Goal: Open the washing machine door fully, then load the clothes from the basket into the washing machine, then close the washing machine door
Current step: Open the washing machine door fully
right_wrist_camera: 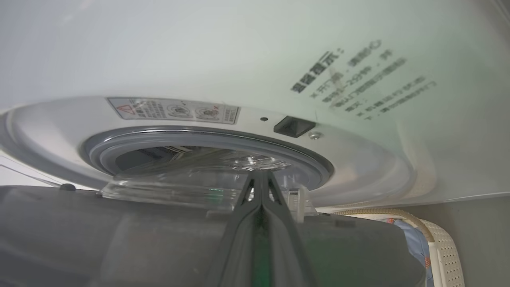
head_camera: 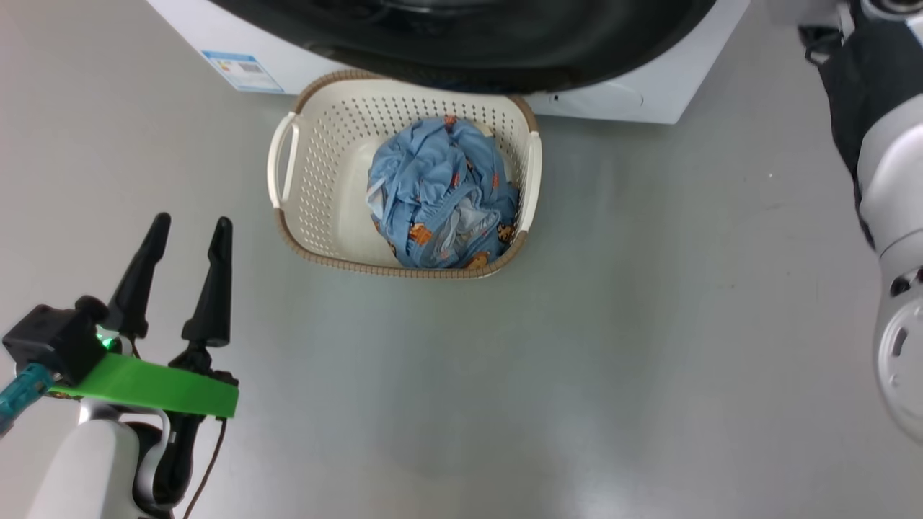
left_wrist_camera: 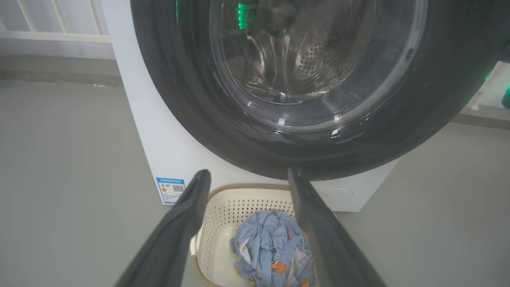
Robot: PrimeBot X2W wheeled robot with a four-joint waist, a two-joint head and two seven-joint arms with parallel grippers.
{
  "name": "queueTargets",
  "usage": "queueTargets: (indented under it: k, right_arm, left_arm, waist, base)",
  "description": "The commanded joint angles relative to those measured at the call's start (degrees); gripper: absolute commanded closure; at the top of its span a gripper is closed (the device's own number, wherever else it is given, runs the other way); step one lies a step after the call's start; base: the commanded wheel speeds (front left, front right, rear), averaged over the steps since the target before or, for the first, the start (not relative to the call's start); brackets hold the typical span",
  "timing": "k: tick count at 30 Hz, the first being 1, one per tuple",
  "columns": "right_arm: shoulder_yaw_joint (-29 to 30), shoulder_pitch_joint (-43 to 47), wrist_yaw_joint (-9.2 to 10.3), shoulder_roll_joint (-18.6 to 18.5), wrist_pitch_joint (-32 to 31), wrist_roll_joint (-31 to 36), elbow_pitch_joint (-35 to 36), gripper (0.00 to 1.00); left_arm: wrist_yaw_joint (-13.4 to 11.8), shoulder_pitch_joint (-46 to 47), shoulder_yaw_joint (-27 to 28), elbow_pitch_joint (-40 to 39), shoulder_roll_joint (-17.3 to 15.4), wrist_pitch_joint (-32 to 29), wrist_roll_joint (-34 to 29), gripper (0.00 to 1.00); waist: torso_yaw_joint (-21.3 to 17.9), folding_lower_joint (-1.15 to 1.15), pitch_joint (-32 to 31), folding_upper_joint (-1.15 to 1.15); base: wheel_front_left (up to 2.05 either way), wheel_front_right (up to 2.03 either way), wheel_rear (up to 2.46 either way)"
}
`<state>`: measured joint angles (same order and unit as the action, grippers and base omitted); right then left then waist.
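Left gripper [head_camera: 191,225]: we see it low at the left of the head view, over the grey floor [head_camera: 577,360]. Its two dark fingers are spread and hold nothing, well apart from the basket [head_camera: 324,144].
Right gripper [right_wrist_camera: 261,175]: its fingers are pressed together with nothing between them. They lie across the black rim of the door [right_wrist_camera: 119,239], with the tips at the edge of its clear glass bowl.
Door: ajar. Past it, in the right wrist view, we see the grey gasket [right_wrist_camera: 207,137] and the dark latch slot [right_wrist_camera: 293,126].
Washing machine [head_camera: 649,86]: white, with a small blue label [head_camera: 244,71] low on its front.
Basket: on the floor just in front of the machine, its far rim under the overhanging door.
Clothes [head_camera: 440,194]: a light blue bundle inside the basket, toward its right side.
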<state>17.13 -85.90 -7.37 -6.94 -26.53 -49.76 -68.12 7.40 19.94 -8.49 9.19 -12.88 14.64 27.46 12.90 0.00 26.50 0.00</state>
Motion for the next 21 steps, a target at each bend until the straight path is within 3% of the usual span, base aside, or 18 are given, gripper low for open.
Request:
queueTargets:
  k: [1,21]
  right_arm:
    - [-1.5,1.0,-0.12,4.0,-2.5,-1.2,2.1,1.0]
    - [-8.2,20.4,-0.12,4.1,-21.5,-12.6,21.0,1.0]
  left_arm:
    - [0.1,-0.1,2.4,-1.6,-2.1,0.4,-0.2,0.0]
    - [0.1,-3.6,3.1,-1.9,-2.2,0.4,-1.9,0.0]
  waist:
    - [0.0,0.0,-0.9,0.0]
    - [-0.1,0.0,-7.3,0.0]
  base:
    - [0.0,0.0,0.0]
    - [0.0,0.0,0.0]
